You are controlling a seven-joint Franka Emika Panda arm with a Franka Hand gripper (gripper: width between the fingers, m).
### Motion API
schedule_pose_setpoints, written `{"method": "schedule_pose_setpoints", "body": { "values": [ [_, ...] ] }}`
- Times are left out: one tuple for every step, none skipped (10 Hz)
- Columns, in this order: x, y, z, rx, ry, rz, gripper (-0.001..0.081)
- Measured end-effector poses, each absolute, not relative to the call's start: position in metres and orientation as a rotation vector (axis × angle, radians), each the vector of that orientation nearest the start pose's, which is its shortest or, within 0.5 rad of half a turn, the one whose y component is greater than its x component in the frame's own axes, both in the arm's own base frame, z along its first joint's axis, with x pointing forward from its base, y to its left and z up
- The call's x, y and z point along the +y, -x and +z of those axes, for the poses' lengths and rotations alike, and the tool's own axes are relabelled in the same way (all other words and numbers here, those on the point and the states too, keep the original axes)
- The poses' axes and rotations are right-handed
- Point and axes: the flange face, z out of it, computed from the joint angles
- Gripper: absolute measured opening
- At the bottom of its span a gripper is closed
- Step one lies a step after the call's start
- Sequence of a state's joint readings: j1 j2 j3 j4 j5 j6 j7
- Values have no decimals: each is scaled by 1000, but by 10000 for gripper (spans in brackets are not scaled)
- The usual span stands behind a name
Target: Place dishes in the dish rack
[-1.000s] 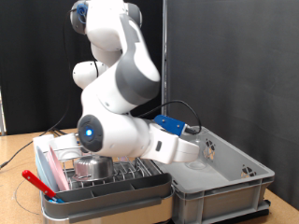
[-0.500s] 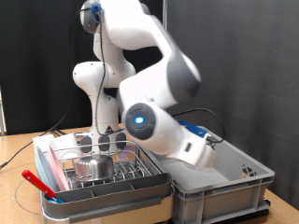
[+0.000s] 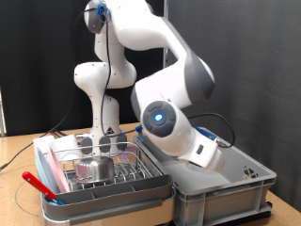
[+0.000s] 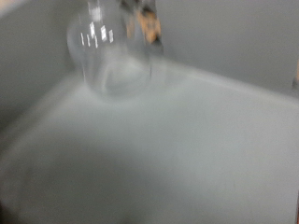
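The dish rack (image 3: 120, 166) is a silver wire rack in a dark grey tray with metallic sides at the exterior view's lower left. In it stand a pink plate (image 3: 58, 170) on edge and a shiny steel cup (image 3: 92, 169). A thin red utensil (image 3: 38, 183) leans out at the tray's near left corner. My arm reaches down over the large grey bin (image 3: 230, 195) on the exterior view's right. The hand (image 3: 215, 151) is above the bin and its fingers are hidden. The blurred wrist view shows a clear glass (image 4: 107, 54) on the bin's pale floor, apart from the hand.
A wooden table (image 3: 14, 193) carries the rack and bin. A black curtain (image 3: 254, 66) hangs behind. The bin's walls are below the hand. A small dark and orange cut-out in the bin's wall shows beside the glass in the wrist view.
The arm has swung from over the rack's right edge further to the exterior view's right and lower over the grey bin. The rack's contents have not moved.
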State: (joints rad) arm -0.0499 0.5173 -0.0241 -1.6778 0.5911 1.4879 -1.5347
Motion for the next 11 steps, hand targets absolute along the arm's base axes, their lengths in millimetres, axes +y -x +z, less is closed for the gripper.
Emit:
{"method": "schedule_pose_setpoints", "body": {
  "values": [
    [31, -597, 282, -1435, 1823, 97, 806],
    [43, -592, 280, -1506, 1830, 108, 806],
    [53, -586, 280, -1545, 1840, 109, 806],
    [60, -582, 279, -1567, 1857, 98, 806],
    [64, -579, 278, -1588, 1887, 75, 806],
    [65, -579, 277, -1619, 1936, 45, 806],
    [67, -577, 276, -1651, 1978, 28, 806],
    [67, -576, 276, -1675, 2010, 21, 806],
    [67, -573, 276, -1681, 1998, 27, 806],
    [66, -571, 276, -1683, 1972, 37, 806],
    [66, -572, 276, -1682, 1984, 31, 806]
  ]
}}
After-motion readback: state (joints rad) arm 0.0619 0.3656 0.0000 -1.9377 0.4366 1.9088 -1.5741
